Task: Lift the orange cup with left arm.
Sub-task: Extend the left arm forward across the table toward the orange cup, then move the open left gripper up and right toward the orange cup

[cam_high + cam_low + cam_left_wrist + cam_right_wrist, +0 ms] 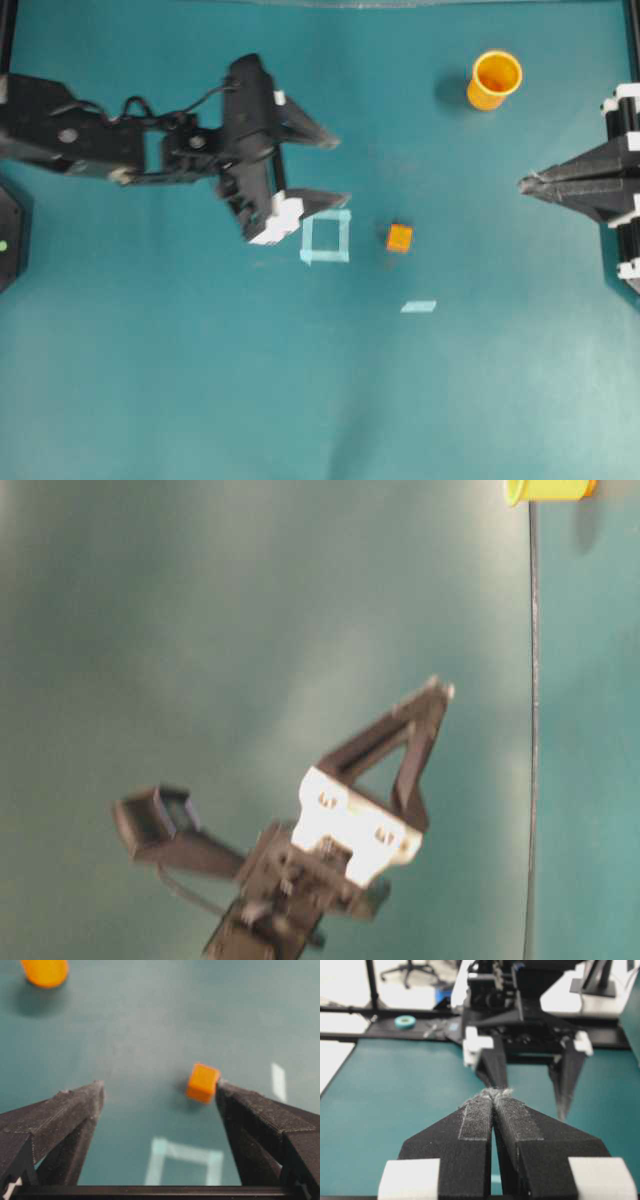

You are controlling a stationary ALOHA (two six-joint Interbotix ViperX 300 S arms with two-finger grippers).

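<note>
The orange cup (pixel 494 80) stands upright at the far right of the table, apart from both grippers. It also shows at the top left of the left wrist view (pixel 45 971) and at the top edge of the table-level view (pixel 548 490). My left gripper (pixel 340 168) is open and empty at centre-left, well short of the cup. In the left wrist view (pixel 160 1087) its jaws stand wide apart with nothing between them. My right gripper (pixel 525 183) is shut to a point at the right edge, and is also empty in its own view (pixel 494 1094).
A small orange cube (pixel 399 237) lies right of a pale tape square (pixel 326 237); in the left wrist view the cube (pixel 202 1082) sits just off the right finger's tip. A tape strip (pixel 419 306) lies nearer the front.
</note>
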